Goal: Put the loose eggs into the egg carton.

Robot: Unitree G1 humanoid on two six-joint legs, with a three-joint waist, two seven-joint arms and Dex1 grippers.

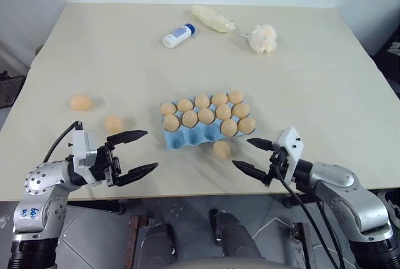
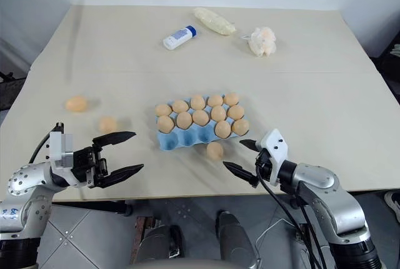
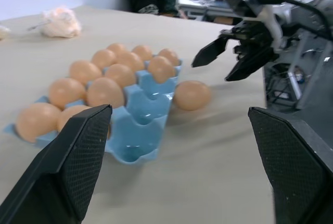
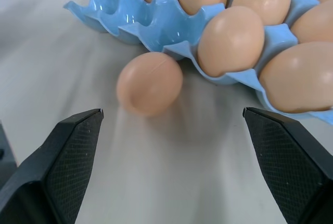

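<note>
Right wrist view: we list our right gripper (image 1: pixel 255 155), jaws apart, facing a loose egg (image 4: pixel 150 83) beside the egg carton (image 1: pixel 187 137); left gripper (image 1: pixel 139 151) likewise agape. Risk: egg rolls off table edge if nudged.

White bottle (image 1: pixel 179 35), cream bag (image 1: pixel 213 18), fluffy lump (image 1: pixel 262 38) on table (image 1: pixel 312 94)
</note>
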